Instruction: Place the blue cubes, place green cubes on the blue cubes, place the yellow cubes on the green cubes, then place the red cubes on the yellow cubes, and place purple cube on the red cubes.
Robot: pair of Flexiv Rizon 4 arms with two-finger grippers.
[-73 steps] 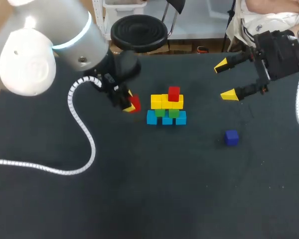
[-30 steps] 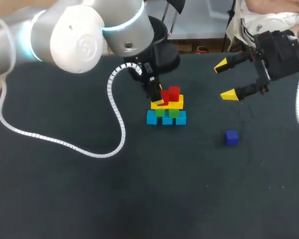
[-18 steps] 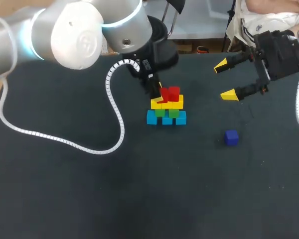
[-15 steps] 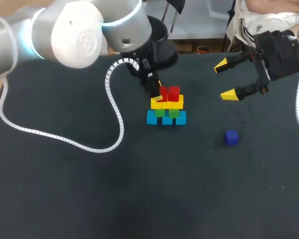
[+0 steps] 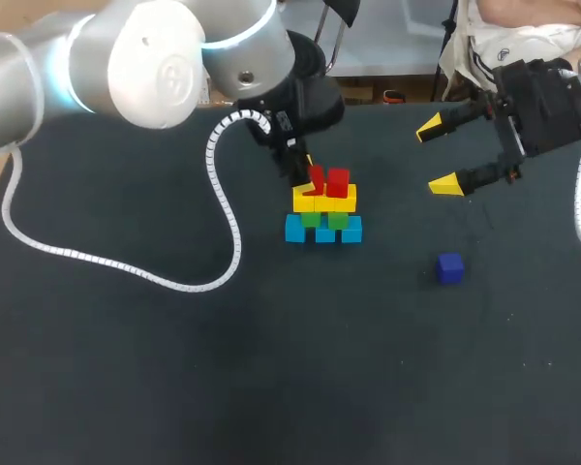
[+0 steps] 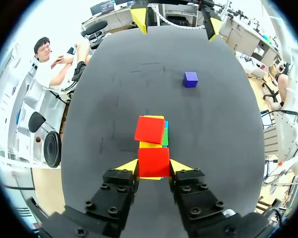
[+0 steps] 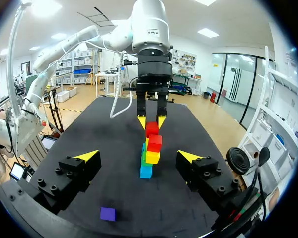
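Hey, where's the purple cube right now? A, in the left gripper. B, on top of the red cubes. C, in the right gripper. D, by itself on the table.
D: the purple cube sits alone on the table, well apart from the stack.

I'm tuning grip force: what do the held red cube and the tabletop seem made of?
The red cube: probably painted wood or hard plastic. It has flat faces, crisp edges and an even matte colour, with no dent where the left hand pinches it. The tabletop: looks like dark matte cloth or a felt-like mat, with no glare and faint specks. Neither is certain.
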